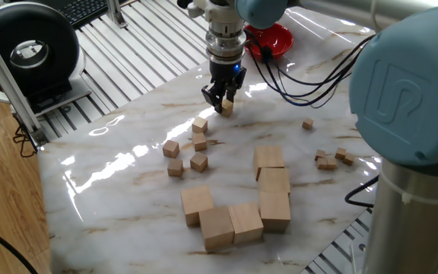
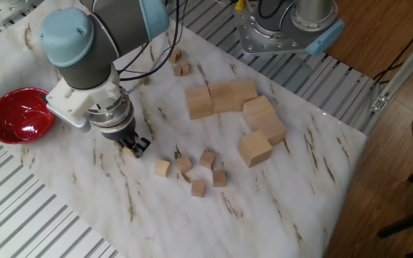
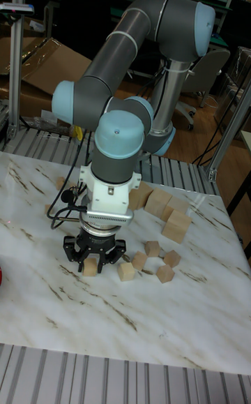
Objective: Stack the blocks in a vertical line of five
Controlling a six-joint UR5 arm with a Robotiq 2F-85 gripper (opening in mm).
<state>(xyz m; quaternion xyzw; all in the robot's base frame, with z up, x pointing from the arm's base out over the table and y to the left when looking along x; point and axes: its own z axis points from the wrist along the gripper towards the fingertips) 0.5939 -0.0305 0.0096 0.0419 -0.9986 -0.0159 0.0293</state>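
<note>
Block [image 1: 224, 109] square between jaws, upright.

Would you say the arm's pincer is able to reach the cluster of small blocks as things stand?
Probably yes: the pincer, open around one block, sits right beside the small blocks, with bare table between.

The grey UR5 arm with light-blue joint caps [image 3: 120, 133] reaches down over the table, its silver wrist vertical and pointing straight at the surface. The black two-finger gripper [image 1: 220, 103] [image 2: 130, 148] [image 3: 93, 261] hangs at the wrist's lower end, just above the tabletop, its fingers open around a small light-wood cube [image 1: 225, 109] [image 3: 90, 266]. Black cables trail from the wrist
</note>
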